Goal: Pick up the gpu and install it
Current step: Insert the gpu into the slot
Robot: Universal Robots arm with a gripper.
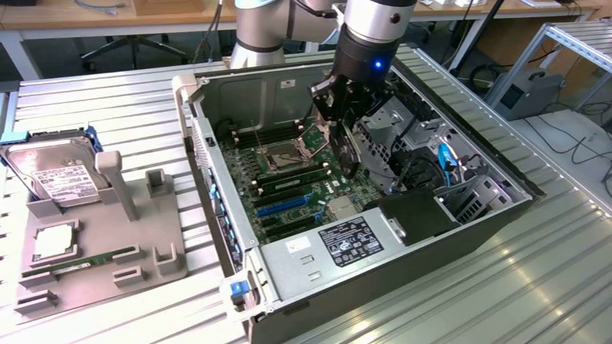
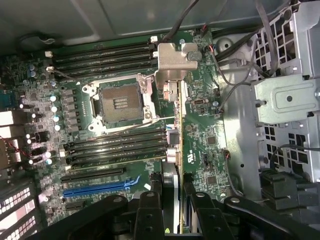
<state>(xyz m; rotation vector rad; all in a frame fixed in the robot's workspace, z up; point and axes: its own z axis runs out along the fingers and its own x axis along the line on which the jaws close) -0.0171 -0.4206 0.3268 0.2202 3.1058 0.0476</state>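
- We see the gripper (image 1: pixel 337 113) low inside the open computer case (image 1: pixel 203 143). Its fingers (image 2: pixel 150 201) pinch the graphics card (image 1: pixel 348 150) by its two flat faces, set about a third apart with the card between them.
- The graphics card hangs under the gripper, above the main board (image 2: pixel 205 150). It is just beside the processor socket (image 1: pixel 287 154), on the exterior view's right of it. We cannot tell whether its lower edge touches anything.
- Its long axis runs about level over the board, with the silver bracket (image 2: pixel 175 65) at the far end. The wrist view looks along the card's thin edge.
- The blue slot (image 1: pixel 285 206) and the dark slots next to it lie flat on the board. They sit toward the exterior view's lower left of the card, past the socket and a bank of memory slots (image 2: pixel 115 150), well apart from the card.
- We judge the card is not lined up with that slot: it is turned about a quarter turn across the slot.
- A hard drive (image 1: pixel 57 175) and a memory stick (image 1: pixel 91 259) rest in the grey tray (image 1: pixel 153 244) outside the case.
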